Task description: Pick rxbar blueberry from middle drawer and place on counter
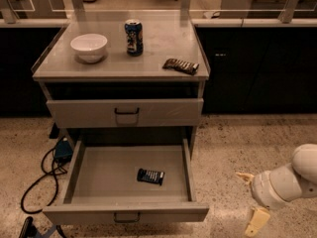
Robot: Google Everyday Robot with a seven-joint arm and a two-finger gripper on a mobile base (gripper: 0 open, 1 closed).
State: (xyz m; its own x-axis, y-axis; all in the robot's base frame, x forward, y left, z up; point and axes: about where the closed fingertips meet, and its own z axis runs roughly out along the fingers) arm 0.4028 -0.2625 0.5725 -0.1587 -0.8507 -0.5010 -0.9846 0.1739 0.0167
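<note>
The gripper [246,202] hung low at the right of the camera view, over the speckled stone floor [233,138] and well apart from the cabinet. Its two pale yellowish fingers [257,221] stood spread wide with nothing between them, carried on a rounded white wrist and arm.

To the left, the middle drawer [74,171] was pulled fully out: a wide, shallow grey metal tray with low side walls, a plain matte floor and a small dark loop handle on its front. The rxbar blueberry [150,176] lay flat on the drawer floor, right of centre and nearer the front, a small dark rectangular bar with a pale label patch, touching no wall.

Above it, the upper drawer front [163,112] was closed, grey, with a like dark handle. The counter [153,58] on top was smooth and pale grey with low raised side rims. On it stood a round white bowl [89,47] at the left, an upright blue soda can [133,37] beside it, and a dark brown ridged packet [181,66] lying flat near the right front corner.

A black cable [37,185] curled on the floor left of the drawer.
</note>
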